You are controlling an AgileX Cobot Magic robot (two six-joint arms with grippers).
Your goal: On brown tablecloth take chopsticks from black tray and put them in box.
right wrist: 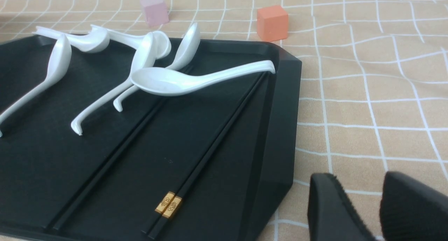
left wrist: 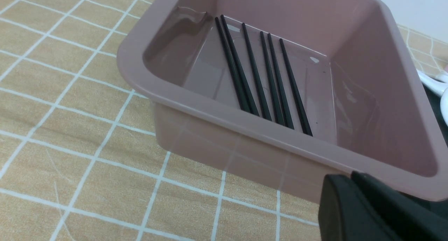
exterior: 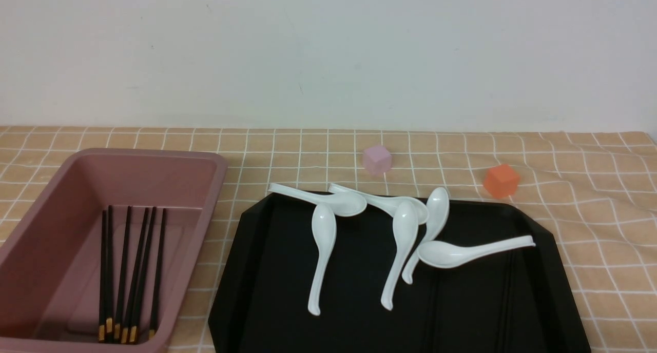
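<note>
Just outside the near side of the box (exterior: 118, 173), the left gripper (left wrist: 351, 181) shows in its wrist view, its fingertips so close that I cannot tell whether the jaws are pressed together or slightly apart; nothing can be seen pinched in them. Beside the tray (exterior: 328, 322), on the robot's right, the right gripper (right wrist: 360, 181) has its jaws spread, with the tablecloth (right wrist: 357, 125) showing between them and nothing held.

In the box, on the robot's left, six black chopsticks (exterior: 139, 271) lie lengthwise on the bottom, roughly side by side, their gold-banded ends toward the near wall. Four more chopsticks (right wrist: 206, 153) lie in the black tray, in two close pairs running from near to far. The pair nearer the right wall shows its gold bands at the near end; the other pair lies nearer the middle.

Farther in, six white spoons (exterior: 323, 235) are spread over the tray. Three have their handles pointing toward the robot. One lies across toward the right, its bowl over the handle of another and its own handle reaching the right rim. At the far edge, two spoons have their handles resting over the rim.

Beyond the tray, a pink cube (exterior: 377, 160) and an orange cube (exterior: 501, 181) sit apart on the cloth, the orange one farther right. A pale wall (exterior: 328, 55) stands behind everything.
</note>
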